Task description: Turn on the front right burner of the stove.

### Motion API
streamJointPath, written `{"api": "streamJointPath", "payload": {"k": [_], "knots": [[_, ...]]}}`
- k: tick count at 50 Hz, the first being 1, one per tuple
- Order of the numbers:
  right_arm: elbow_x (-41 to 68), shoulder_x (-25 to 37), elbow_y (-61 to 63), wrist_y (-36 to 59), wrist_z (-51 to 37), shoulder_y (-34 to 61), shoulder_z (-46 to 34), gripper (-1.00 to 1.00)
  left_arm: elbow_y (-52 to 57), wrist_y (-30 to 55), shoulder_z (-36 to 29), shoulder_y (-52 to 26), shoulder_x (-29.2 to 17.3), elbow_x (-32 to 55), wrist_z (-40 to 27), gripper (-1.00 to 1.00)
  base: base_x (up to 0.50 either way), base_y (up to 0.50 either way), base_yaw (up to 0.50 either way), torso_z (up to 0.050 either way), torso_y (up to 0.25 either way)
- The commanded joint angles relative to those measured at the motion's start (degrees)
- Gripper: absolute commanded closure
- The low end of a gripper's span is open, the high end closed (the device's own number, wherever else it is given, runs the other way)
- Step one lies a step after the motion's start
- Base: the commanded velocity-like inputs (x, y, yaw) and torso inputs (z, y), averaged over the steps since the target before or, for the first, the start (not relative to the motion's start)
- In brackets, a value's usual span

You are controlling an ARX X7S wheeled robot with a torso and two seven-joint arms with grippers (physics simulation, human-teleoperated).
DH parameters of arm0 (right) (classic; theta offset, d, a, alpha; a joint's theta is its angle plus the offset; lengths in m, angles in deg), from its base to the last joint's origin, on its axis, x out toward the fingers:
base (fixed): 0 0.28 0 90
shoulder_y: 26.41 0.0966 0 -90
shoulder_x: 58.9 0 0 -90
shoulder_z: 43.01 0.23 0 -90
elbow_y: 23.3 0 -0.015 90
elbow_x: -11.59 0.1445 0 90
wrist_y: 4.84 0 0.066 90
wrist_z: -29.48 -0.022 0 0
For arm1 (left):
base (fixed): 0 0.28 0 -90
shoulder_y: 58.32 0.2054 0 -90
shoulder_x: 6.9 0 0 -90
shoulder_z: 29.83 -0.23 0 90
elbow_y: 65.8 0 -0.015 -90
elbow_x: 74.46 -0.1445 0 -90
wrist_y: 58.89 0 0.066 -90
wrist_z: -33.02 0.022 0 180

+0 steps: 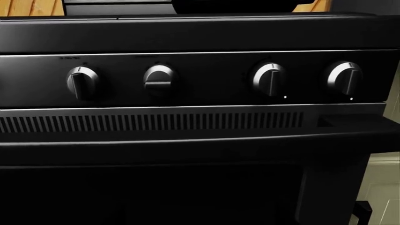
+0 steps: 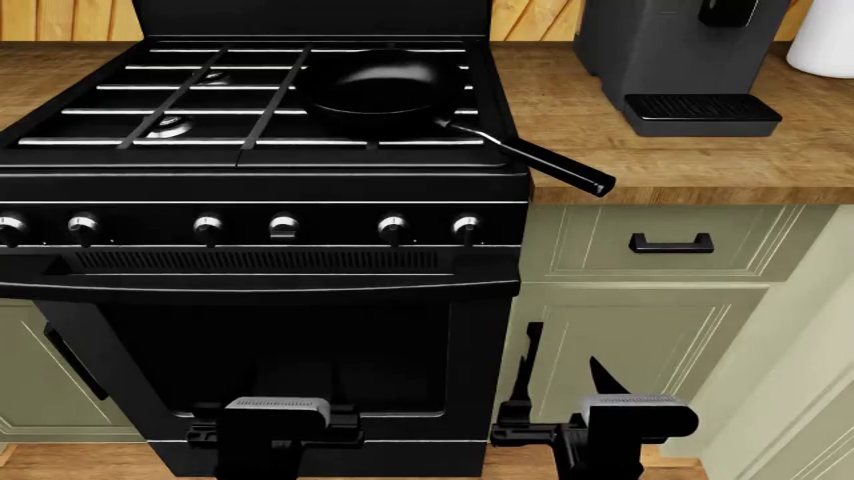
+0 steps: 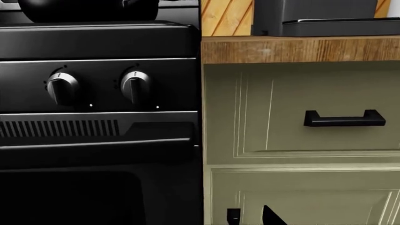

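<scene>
We face stove [image 2: 267,150] head-on, left of wooden bench [image 2: 694,150]. Black frying pan [image 2: 387,90] sits on far right grate, handle jutting right over bench edge. Six knobs in row; fourth from left [image 2: 283,227] turned sideways, rest upright. Right pincer [image 2: 561,385] low beside oven door, prongs parted, holding nothing. Left pincer [image 2: 274,425]: we cannot tell its opening. Coffee machine [image 2: 681,60] far right.
</scene>
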Motion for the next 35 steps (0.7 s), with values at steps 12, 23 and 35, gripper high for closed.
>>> {"api": "streamJointPath", "payload": {"k": [12,23,35], "knots": [[2.14,1.94,-0.21,0.23,-1.71,0.28,-2.53,-1.0,-0.93,-0.52,-2.4,-0.12,-1.94,1.03,-2.24,-1.0,0.0,0.0,0.0,0.0,0.0],[4.0,2.52,-0.05,0.39,-1.97,0.23,-3.0,-1.0,-1.07,-1.34,-3.17,-0.18,-2.6,1.63,-3.21,-1.0,0.0,0.0,0.0,0.0,0.0],[5.13,3.21,-0.27,0.36,-2.59,0.44,-3.77,-1.0,-1.37,-1.07,-3.97,-0.43,-3.24,2.21,-4.15,-1.0,0.47,0.0,0.0,0.0,0.0]]}}
